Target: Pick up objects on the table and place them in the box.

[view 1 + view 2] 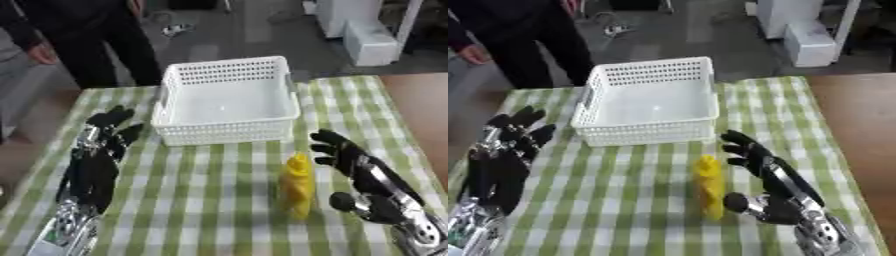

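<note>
**Yellow bottle stands between my open hands, basket waiting behind**

From my remote seat I see my right hand point(354, 160) held above the checked counter point(219, 200) just beside the yellow bottle point(297, 186), its fingers point(325, 136) spread and reaching toward the far side, the thumb point(343, 201) held out toward the bottle's lower part. The fingers are not curled round anything; whether the thumb touches the bottle I cannot tell. The bottle stands upright, long axis vertical, its narrow cap end up, and in the view that end points toward the white basket point(226, 100). It sits just short of the basket's near wall, off its right-hand corner, and clear of it.

My left hand point(105, 132) is held above the left edge of the counter, well apart from the bottle, fingers point(112, 117) relaxed and slightly splayed, pointing toward the far side, holding nothing. Its fingertips are near the basket's left wall without touching it.

The basket, perforated along its rim, sits at the far middle of the counter.
</note>
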